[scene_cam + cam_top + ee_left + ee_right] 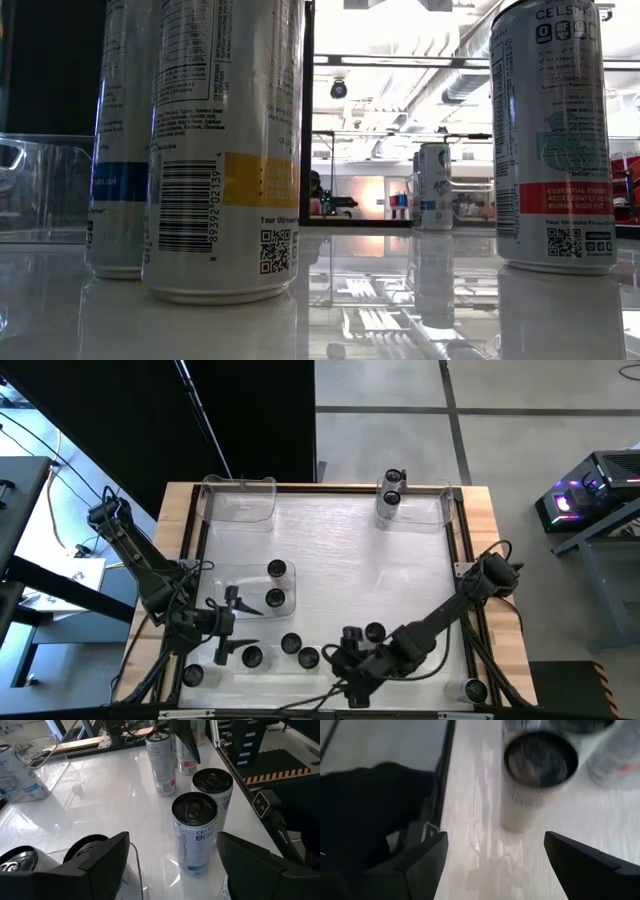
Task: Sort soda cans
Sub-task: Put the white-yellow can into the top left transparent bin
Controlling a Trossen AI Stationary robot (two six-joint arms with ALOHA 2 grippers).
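Several soda cans stand upright on the white table. Two are in a clear tray (pixel 238 582) at mid left, and two (pixel 390 495) are in the far right tray (pixel 430 508). Loose ones (pixel 291 644) stand along the near edge. My left gripper (pixel 236 626) (pixel 172 865) hovers open beside the mid-left tray, with a can (pixel 195 832) just beyond its fingers. My right gripper (pixel 338 658) (pixel 492 865) is open near the front edge and points at a can (pixel 308 657) (pixel 540 775) a little ahead of it.
An empty clear tray (pixel 238 500) stands at the far left. Single cans stand at the near left corner (pixel 192 675), the near right corner (pixel 474 690) and beside the right arm (pixel 374 632). A black frame (pixel 180 560) rims the table. The middle of the table is bare.
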